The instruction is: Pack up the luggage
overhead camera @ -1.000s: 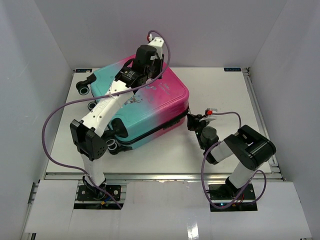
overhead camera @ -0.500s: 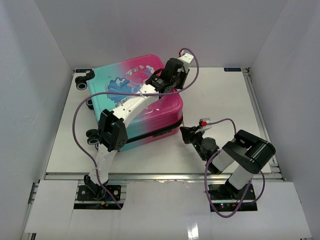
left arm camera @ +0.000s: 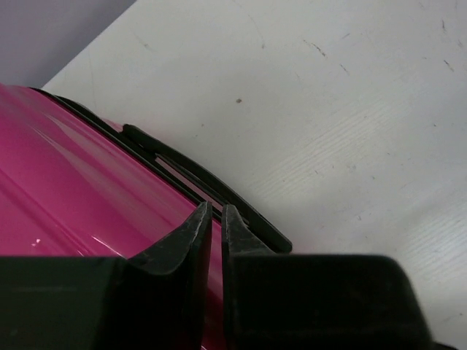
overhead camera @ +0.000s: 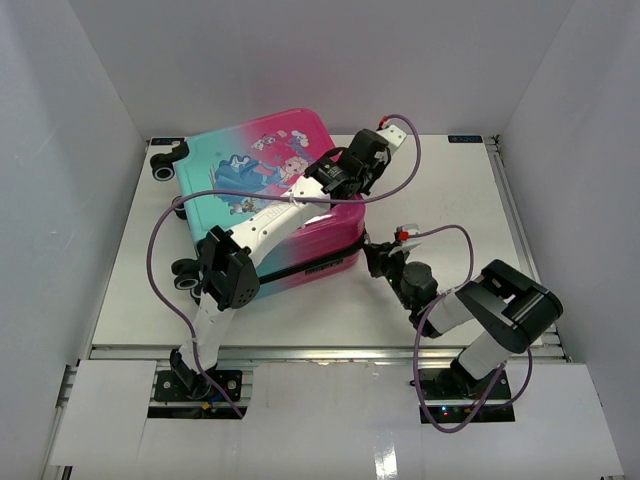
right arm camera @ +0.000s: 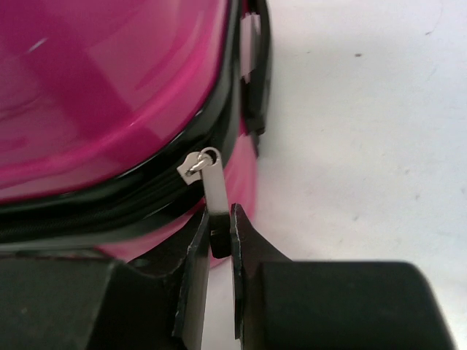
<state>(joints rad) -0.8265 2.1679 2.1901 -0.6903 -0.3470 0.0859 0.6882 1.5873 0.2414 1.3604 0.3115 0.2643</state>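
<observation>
The luggage (overhead camera: 255, 190), a pink-to-teal hard-shell suitcase with a cartoon print, lies closed on the white table (overhead camera: 450, 200). My left gripper (overhead camera: 340, 185) hovers over its pink right end. In the left wrist view the jaws of this gripper (left arm camera: 217, 211) stand almost together with nothing between them, above the pink shell (left arm camera: 66, 189). My right gripper (overhead camera: 373, 252) sits at the suitcase's near right corner. In the right wrist view this gripper (right arm camera: 220, 222) is shut on the silver zipper pull (right arm camera: 214, 186), beside the pink shell (right arm camera: 109, 73).
Black wheels (overhead camera: 163, 168) stick out at the suitcase's left end. A black handle strip (left arm camera: 211, 186) runs along the pink edge. White walls close in the table on three sides. Purple cables (overhead camera: 420, 160) loop off both arms.
The left arm swung from over the lid to the suitcase's right end and its jaws closed. The suitcase turned and shifted left. The right gripper followed, still holding the zipper pull.
</observation>
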